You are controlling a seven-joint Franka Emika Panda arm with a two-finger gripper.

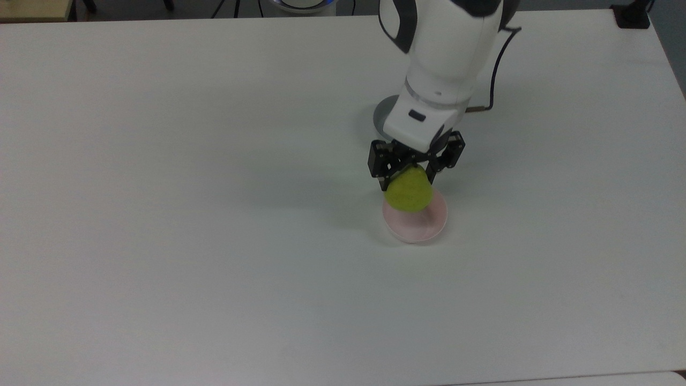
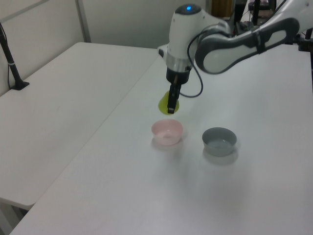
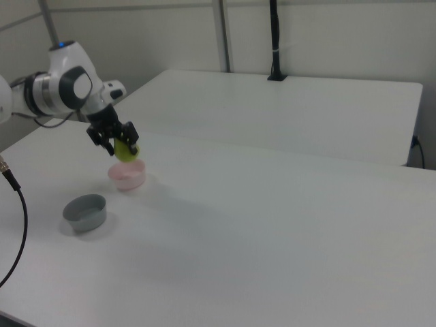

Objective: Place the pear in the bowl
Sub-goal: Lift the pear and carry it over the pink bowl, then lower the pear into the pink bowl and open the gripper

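End effector point(image 1: 410, 179): clamped on the pear, above the bench point(image 1: 161, 214).
Pear point(image 1: 408, 194): hangs between the fingers, just over the bowl.
Bowl point(image 1: 423, 228): pink, under the pear.

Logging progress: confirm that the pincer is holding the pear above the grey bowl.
Not the grey bowl. The left view shows the pincer holding the pear above the pale pink bowl; the grey one stands apart, to the left view's right.
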